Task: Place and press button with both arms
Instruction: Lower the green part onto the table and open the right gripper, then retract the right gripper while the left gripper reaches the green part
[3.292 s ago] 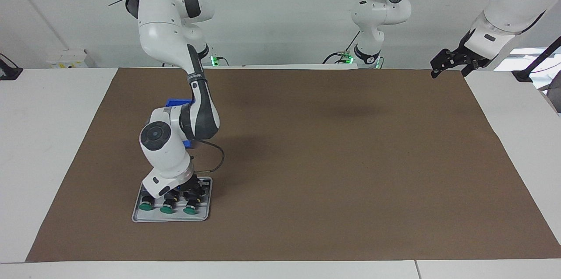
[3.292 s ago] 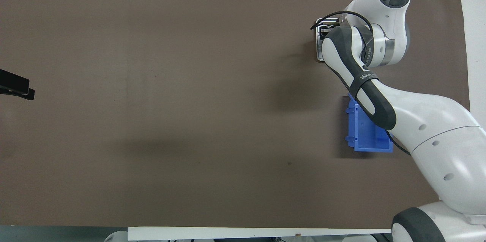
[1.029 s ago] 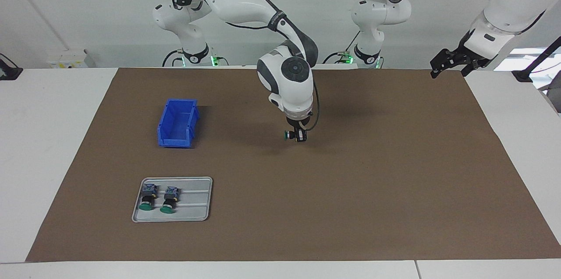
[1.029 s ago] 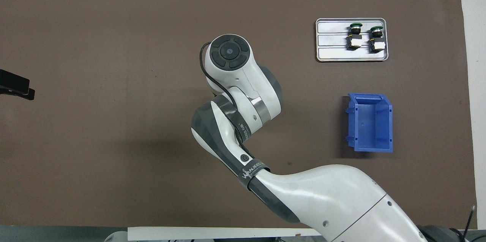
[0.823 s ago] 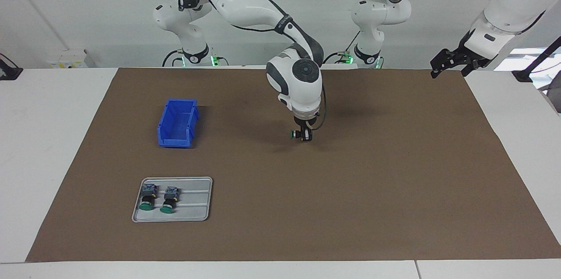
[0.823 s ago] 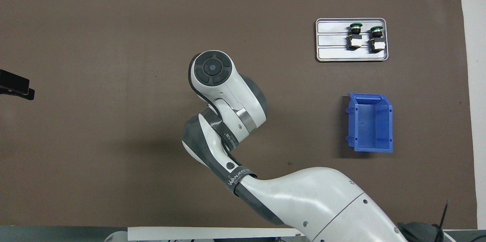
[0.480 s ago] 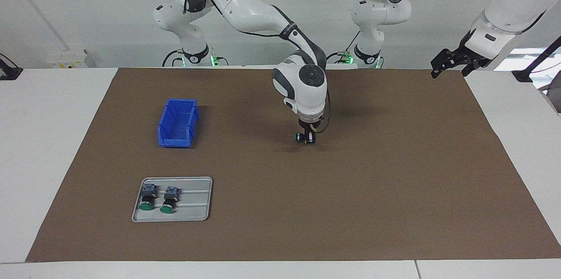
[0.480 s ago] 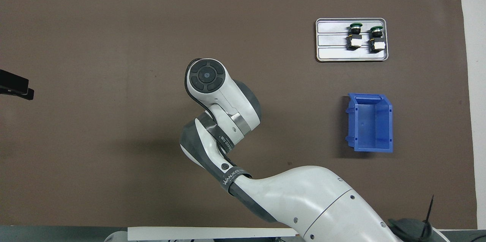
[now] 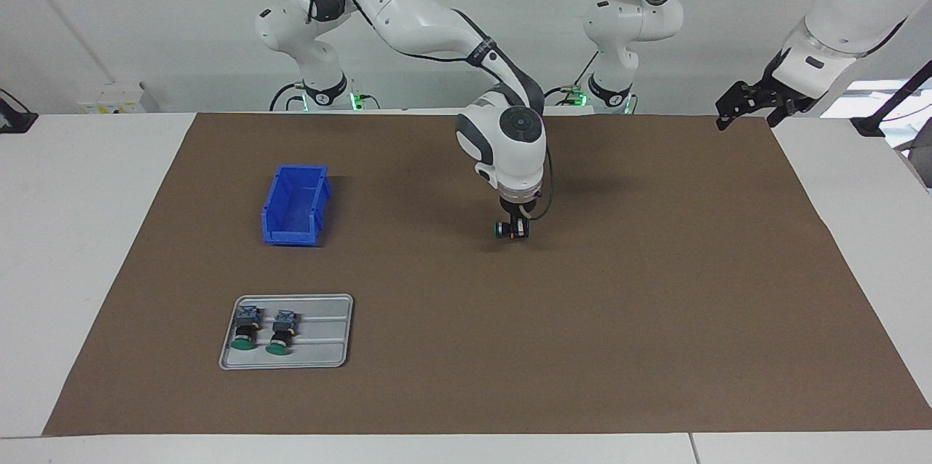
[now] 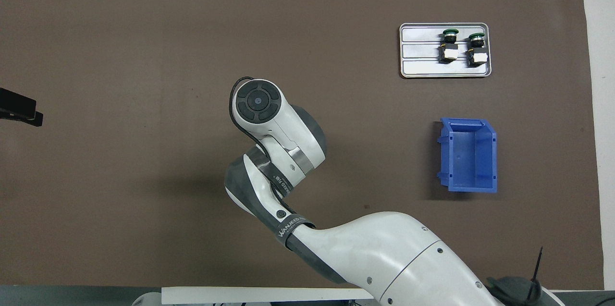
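**Placing the button at mat centre**

Button (image 9: 499,229) gripped on its side in the right gripper (image 9: 514,232), fingers narrow around its body, green cap sticking out toward the right arm's end of the table. Hangs low at the middle of the mat (image 9: 655,304); touching it or just clear of it, cannot tell. Hidden under the arm's wrist in the overhead view.

Step in hand, by the look of it: setting down, the first half of the job. Next: release onto the mat, lift straight off without dragging the cap, then press. Lying sideways, likely to roll or skid under a push, so probably needs one gripper to steady the body while the other works the cap.

Left gripper (image 9: 741,107) waiting at two o'clock of the button in the facing view, raised over the mat's corner, fingers spread wide, nothing in them.

Around, same view: blue bin (image 9: 271,210) at nine o'clock, well apart; grey tray (image 9: 329,353) at eight o'clock, carrying two spare buttons (image 9: 245,330) side by side. Nothing between either gripper and the button.
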You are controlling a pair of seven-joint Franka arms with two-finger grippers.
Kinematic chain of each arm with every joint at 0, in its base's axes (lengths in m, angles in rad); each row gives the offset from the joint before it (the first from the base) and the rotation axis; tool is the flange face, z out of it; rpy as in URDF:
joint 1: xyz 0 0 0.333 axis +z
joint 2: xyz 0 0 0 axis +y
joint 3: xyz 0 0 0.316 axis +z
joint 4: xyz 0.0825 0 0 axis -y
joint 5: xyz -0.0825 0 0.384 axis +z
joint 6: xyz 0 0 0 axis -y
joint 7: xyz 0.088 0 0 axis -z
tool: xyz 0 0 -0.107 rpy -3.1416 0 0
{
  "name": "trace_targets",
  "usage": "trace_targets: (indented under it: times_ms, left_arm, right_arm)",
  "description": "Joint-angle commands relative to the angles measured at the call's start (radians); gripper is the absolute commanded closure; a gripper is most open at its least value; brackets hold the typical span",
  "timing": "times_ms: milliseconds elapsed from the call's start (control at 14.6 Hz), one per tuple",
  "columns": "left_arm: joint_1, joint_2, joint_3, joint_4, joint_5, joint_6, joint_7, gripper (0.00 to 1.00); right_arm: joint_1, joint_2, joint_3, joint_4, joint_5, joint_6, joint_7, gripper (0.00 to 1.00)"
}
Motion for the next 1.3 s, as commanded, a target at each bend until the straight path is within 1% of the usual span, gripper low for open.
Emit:
trace_targets:
  times_ms: [0, 206, 274, 412, 549, 686, 754, 892, 960, 1097, 1235]
  left_arm:
    - [-0.005, -0.018, 0.004, -0.017, 0.011, 0.007, -0.004, 0.0]
    - [-0.011, -0.018, 0.004, -0.017, 0.011, 0.008, -0.004, 0.0]
    - [-0.014, -0.018, 0.004, -0.017, 0.011, 0.007, -0.004, 0.0]
    - [-0.007, -0.018, 0.004, -0.017, 0.011, 0.007, -0.006, 0.0]
    - [-0.005, -0.018, 0.004, -0.017, 0.011, 0.007, -0.007, 0.0]
    - [-0.013, -0.018, 0.004, -0.023, 0.011, 0.008, -0.027, 0.0]
    - [-0.019, -0.026, 0.004, -0.042, 0.011, 0.013, -0.062, 0.0]
    - [-0.025, -0.047, -0.008, -0.091, 0.007, 0.062, -0.183, 0.0]
    - [-0.049, -0.052, -0.01, -0.098, 0.007, 0.07, -0.22, 0.0]
    - [-0.073, -0.053, -0.008, -0.105, 0.005, 0.073, -0.236, 0.0]
    - [-0.085, -0.073, -0.016, -0.147, 0.005, 0.115, -0.301, 0.0]
  right_arm:
    - [-0.008, 0.004, 0.003, 0.01, -0.014, 0.012, 0.005, 0.02]
    - [-0.047, -0.006, 0.004, 0.044, -0.009, -0.011, -0.022, 0.01]
    - [-0.066, -0.017, 0.004, 0.052, -0.011, -0.052, -0.076, 0.01]
    - [-0.091, -0.072, 0.003, 0.052, -0.003, -0.135, -0.223, 0.02]
    - [-0.146, -0.133, 0.003, 0.05, -0.003, -0.234, -0.376, 0.02]
    - [-0.209, -0.207, 0.0, 0.037, -0.006, -0.34, -0.577, 0.02]
    - [-0.261, -0.25, 0.0, 0.027, -0.006, -0.398, -0.704, 0.02]
    - [-0.37, -0.328, 0.001, 0.017, -0.006, -0.504, -0.989, 0.02]
    - [-0.413, -0.357, 0.0, 0.017, -0.006, -0.55, -1.101, 0.02]
    - [-0.493, -0.406, 0.0, 0.015, -0.012, -0.627, -1.293, 0.02]
    - [-0.568, -0.457, 0.0, 0.012, -0.016, -0.687, -1.468, 0.02]
